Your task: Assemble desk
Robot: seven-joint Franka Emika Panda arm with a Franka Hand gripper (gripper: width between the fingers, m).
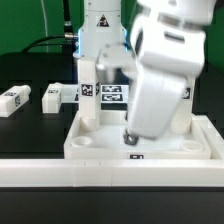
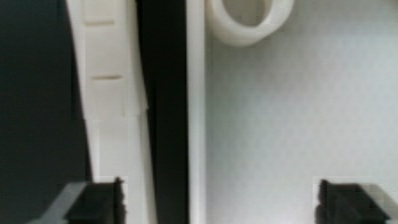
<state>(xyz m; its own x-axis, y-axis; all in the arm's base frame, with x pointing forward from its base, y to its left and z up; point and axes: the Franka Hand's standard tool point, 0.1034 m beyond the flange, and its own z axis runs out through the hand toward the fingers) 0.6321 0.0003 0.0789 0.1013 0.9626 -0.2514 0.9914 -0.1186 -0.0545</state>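
The white desk tabletop lies flat on the black table. One leg stands upright at the tabletop's far corner. A second leg and a third leg lie on the table beside the tabletop. Over the tabletop, the arm's jaws hang spread open, gripping nothing. A round socket is visible in the tabletop.

White rimmed desk tabletop lying flat with recessed side up, round socket at its 8 o'clock corner, tagged white square leg upright at its 10 o'clock corner, second leg and third leg lying flat, apart, out at 9 o'clock.
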